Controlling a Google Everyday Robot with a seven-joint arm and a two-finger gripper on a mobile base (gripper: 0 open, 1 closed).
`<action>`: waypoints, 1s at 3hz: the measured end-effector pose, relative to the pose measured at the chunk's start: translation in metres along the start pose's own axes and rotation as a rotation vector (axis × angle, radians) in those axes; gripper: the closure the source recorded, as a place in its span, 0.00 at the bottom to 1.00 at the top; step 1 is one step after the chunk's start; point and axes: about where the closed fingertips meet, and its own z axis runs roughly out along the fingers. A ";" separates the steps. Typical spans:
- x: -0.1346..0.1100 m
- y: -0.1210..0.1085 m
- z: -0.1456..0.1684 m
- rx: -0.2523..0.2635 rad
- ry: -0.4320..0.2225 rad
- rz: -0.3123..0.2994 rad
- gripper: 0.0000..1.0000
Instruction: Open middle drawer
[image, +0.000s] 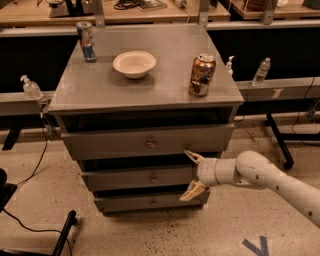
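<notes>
The grey cabinet has three drawer fronts stacked one above another. The middle drawer (135, 177) is a long grey front with a small round knob (153, 177) at its centre, and it looks closed. My gripper (190, 173) is on a white arm coming in from the right. It is open, with one tan finger up and one down, right in front of the middle drawer's right end. It holds nothing. It is to the right of the knob and apart from it.
On the cabinet top (100, 87) stand a white bowl (134, 63), a brown can (202, 75) and a blue-red can (86, 41). The top drawer (100, 142) and bottom drawer (125, 202) have knobs too. Bottles sit on side ledges; a cable and chair base lie at left.
</notes>
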 end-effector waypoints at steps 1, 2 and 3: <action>0.007 0.011 0.010 -0.011 -0.007 0.026 0.00; 0.005 0.011 0.012 -0.017 0.003 0.027 0.00; -0.004 0.014 0.019 -0.045 0.023 -0.006 0.00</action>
